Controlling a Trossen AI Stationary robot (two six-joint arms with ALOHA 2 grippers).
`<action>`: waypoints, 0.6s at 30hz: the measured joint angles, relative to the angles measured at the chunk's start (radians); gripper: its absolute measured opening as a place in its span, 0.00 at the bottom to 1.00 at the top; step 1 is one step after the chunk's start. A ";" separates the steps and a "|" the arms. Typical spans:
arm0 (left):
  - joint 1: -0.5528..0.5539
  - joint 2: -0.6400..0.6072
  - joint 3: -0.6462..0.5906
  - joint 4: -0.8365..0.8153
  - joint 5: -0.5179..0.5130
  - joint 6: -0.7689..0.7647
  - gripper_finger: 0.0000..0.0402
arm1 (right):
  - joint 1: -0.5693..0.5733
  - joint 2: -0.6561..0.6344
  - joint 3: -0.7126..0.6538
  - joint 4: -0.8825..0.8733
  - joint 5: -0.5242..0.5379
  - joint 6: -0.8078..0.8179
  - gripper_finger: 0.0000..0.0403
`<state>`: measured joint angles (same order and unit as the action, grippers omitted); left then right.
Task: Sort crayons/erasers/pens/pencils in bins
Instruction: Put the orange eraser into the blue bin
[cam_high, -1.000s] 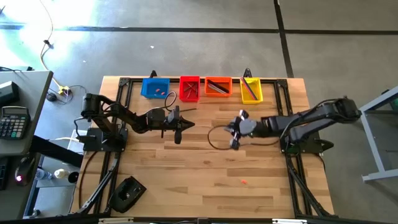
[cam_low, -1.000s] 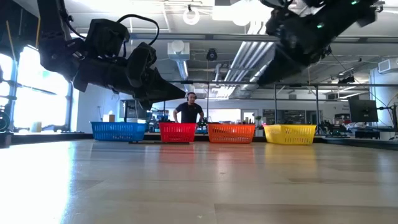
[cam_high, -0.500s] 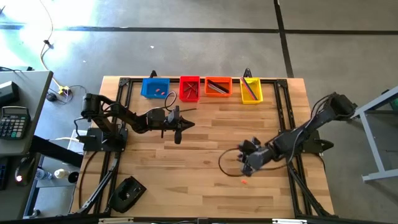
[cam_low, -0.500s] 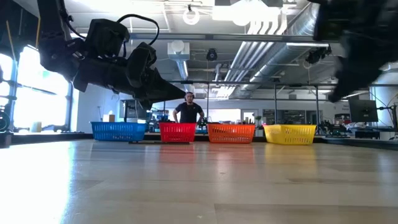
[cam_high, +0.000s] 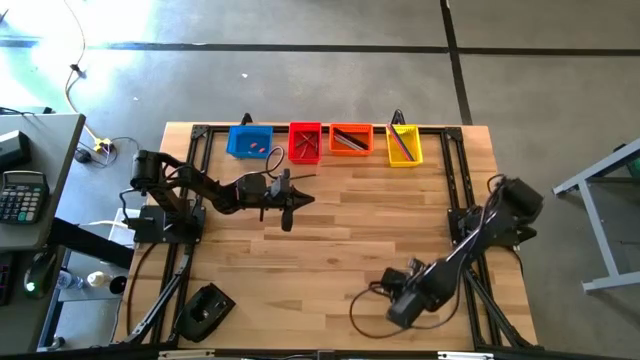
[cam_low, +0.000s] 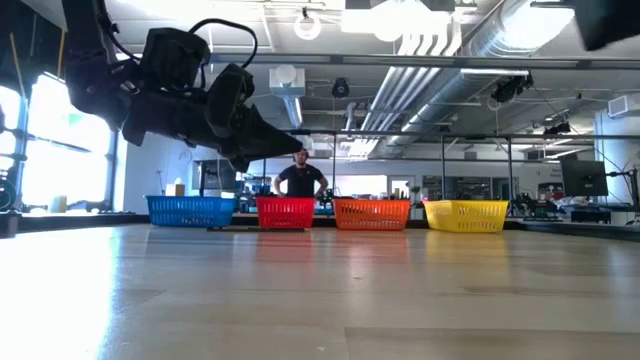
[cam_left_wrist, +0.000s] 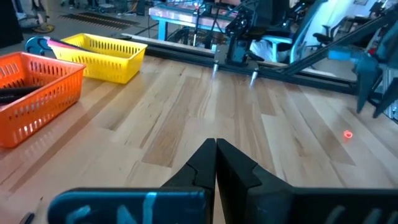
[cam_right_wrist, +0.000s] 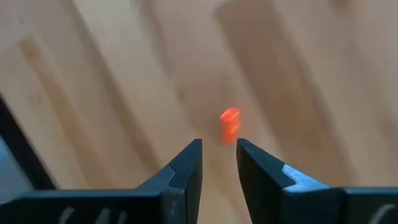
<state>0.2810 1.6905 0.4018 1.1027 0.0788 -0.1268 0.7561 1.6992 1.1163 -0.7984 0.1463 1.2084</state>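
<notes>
While over eraser (cam_right_wrist: 229, 123), right gripper (cam_right_wrist: 219, 155) fingers apart.

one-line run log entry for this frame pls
right gripper: open, over eraser on table, not touching | left gripper: shut, empty, waiting mid-table | bins: far edge

A grey concrete floor (cam_high: 300, 60) surrounds the wooden worktop (cam_high: 330, 250), with a desk (cam_high: 35, 170) carrying a calculator (cam_high: 20, 195) alongside. Beyond, silver ceiling ducts (cam_low: 420, 75) run overhead, a bright window (cam_low: 50, 160) glows, and a person (cam_low: 300, 180) stands far off.
</notes>
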 joint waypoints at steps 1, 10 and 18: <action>0.000 0.000 0.001 0.000 0.000 0.000 0.00 | 0.010 0.020 0.013 0.001 -0.022 0.024 0.22; 0.000 0.000 0.001 -0.003 0.000 0.000 0.00 | 0.072 0.097 0.019 0.028 0.004 0.175 0.27; 0.000 0.000 0.001 -0.003 0.000 0.000 0.00 | 0.068 0.098 -0.040 0.058 0.060 0.192 0.38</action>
<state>0.2810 1.6905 0.4030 1.0996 0.0792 -0.1272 0.8242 1.7969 1.0758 -0.7405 0.2062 1.4003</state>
